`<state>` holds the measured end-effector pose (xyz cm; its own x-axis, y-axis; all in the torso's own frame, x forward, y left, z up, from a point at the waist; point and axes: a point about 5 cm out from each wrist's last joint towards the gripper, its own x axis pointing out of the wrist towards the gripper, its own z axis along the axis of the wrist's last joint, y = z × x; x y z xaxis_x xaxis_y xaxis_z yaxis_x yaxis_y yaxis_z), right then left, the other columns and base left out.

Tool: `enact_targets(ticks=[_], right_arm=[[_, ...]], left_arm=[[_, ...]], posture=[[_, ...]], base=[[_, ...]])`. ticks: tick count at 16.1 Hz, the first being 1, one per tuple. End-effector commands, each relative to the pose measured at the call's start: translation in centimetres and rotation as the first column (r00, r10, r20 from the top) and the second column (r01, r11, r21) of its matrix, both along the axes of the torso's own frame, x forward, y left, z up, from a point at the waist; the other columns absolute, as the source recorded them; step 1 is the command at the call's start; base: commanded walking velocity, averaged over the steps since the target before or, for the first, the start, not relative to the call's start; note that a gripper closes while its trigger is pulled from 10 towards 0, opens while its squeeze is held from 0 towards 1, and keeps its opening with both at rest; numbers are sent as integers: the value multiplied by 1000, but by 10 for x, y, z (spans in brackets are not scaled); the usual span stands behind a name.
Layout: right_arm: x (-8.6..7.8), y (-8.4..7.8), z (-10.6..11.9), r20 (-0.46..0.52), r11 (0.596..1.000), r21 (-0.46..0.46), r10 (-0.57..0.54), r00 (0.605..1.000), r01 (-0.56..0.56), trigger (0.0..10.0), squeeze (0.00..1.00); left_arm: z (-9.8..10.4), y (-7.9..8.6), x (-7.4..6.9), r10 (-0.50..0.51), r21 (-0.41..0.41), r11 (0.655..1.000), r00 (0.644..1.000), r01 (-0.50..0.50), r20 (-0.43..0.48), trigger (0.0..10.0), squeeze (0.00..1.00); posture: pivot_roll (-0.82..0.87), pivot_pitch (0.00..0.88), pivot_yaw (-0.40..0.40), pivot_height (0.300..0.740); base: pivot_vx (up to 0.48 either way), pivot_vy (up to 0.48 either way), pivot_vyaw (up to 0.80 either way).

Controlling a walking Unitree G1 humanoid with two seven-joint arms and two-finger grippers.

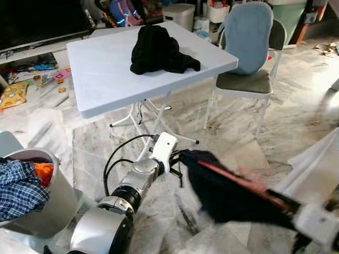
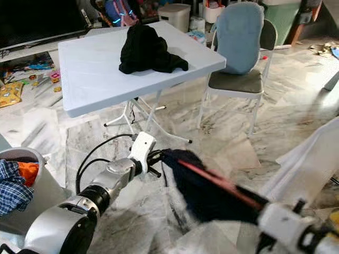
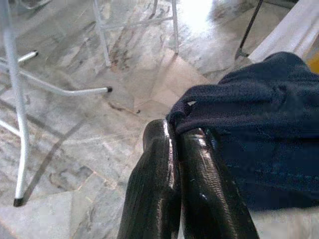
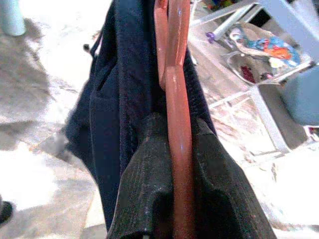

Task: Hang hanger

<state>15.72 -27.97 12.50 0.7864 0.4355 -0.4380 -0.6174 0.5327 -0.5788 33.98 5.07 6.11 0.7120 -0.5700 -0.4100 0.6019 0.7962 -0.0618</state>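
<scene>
Fingers (image 3: 199, 184) of the left gripper (image 3: 174, 137): pressed together, pinching the edge of a dark navy garment (image 3: 259, 144) that bunches just beyond their tips.

Fingers (image 4: 149, 184) of the right gripper (image 4: 177, 124): closed on either side of a red hanger (image 4: 174, 99), whose bar runs out between them and ahead.

Hanger: held in the air over the floor, the navy garment draped along it; seen from the head, its red bar (image 2: 212, 180) slants from the right gripper toward the left gripper (image 2: 158, 156), blurred.

Marble floor (image 1: 296, 121): beneath both sets of fingers.

White folding table (image 1: 100, 69): well ahead of the fingers, bearing a heap of black clothing (image 1: 159, 50).

Chair (image 1: 246, 79): beside the table, a light blue cover over its back.

Laundry basket (image 1: 32, 211): beside the left arm, holding a blue plaid cloth (image 1: 18, 188) and something orange.

White fabric (image 1: 318, 164): near the right arm.
</scene>
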Motion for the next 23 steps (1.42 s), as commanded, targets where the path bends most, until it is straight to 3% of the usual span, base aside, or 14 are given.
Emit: enact_targets(ticks=[1,2,3,4,6,10,11,13,14,15,17,19,21,23], right_arm=[[4,-13,24,71,999,16,-45,996,44,10000,0],[10,-12,32,99,997,50,-57,993,52,10000,0],[15,-8,32,108,997,62,-57,993,50,10000,0],[20,-2,27,98,998,47,-56,994,51,10000,0],[33,1,16,129,995,-10,-97,987,99,10000,0],[58,30,7,169,979,120,-186,968,167,10000,0],[62,33,2,165,979,101,-190,968,175,10000,0],[64,35,0,166,979,92,-195,967,182,10000,0],[66,35,-2,156,976,90,-212,965,200,10000,0],[71,35,-5,151,968,101,-242,959,228,10000,0],[77,36,-6,150,957,124,-278,949,261,10000,0],[75,36,-5,132,952,169,-279,951,256,10000,0],[68,28,1,92,942,223,-275,957,249,10000,0],[65,24,2,81,946,224,-258,963,235,10000,0]], left_arm=[[-1,37,9,144,72,987,990,-144,10,9059,0],[-1,37,9,156,56,986,988,-155,-2,10000,0],[3,32,10,152,-22,988,988,-153,-8,10000,886],[13,22,13,122,-126,985,992,-120,8,10000,1000],[24,9,14,73,-214,975,996,-61,50,10000,1000],[51,-18,13,-88,-374,917,985,138,147,10000,1000],[57,-23,11,-141,-336,918,966,209,215,10000,1000],[60,-27,9,-187,-319,910,949,264,252,10000,1000],[61,-33,4,-248,-319,888,930,330,270,10000,1000],[56,-36,-2,-315,-331,861,916,386,250,10000,1000],[47,-33,-8,-369,-315,849,903,424,222,10000,1000],[47,-24,-6,-322,-294,870,908,395,267,10000,1000],[60,-3,8,-161,-292,918,923,270,350,10000,1000],[64,6,15,-98,-300,930,929,214,358,10000,1000]], posture=[[-84,0,47,740],[-84,0,44,740],[-82,0,42,740],[-79,0,39,740],[-74,0,33,740],[-67,0,28,740],[-69,0,32,740],[-68,0,31,740],[-69,0,31,740],[-69,0,29,740],[-68,0,29,740],[-65,0,29,740],[-62,0,27,740],[-59,0,25,740]], base=[[0,0,0],[0,0,0],[0,0,0],[0,0,0],[0,0,0],[0,0,0],[0,0,0],[0,0,0],[0,0,0],[0,0,0],[0,0,0],[0,0,0],[0,0,0],[0,0,0]])
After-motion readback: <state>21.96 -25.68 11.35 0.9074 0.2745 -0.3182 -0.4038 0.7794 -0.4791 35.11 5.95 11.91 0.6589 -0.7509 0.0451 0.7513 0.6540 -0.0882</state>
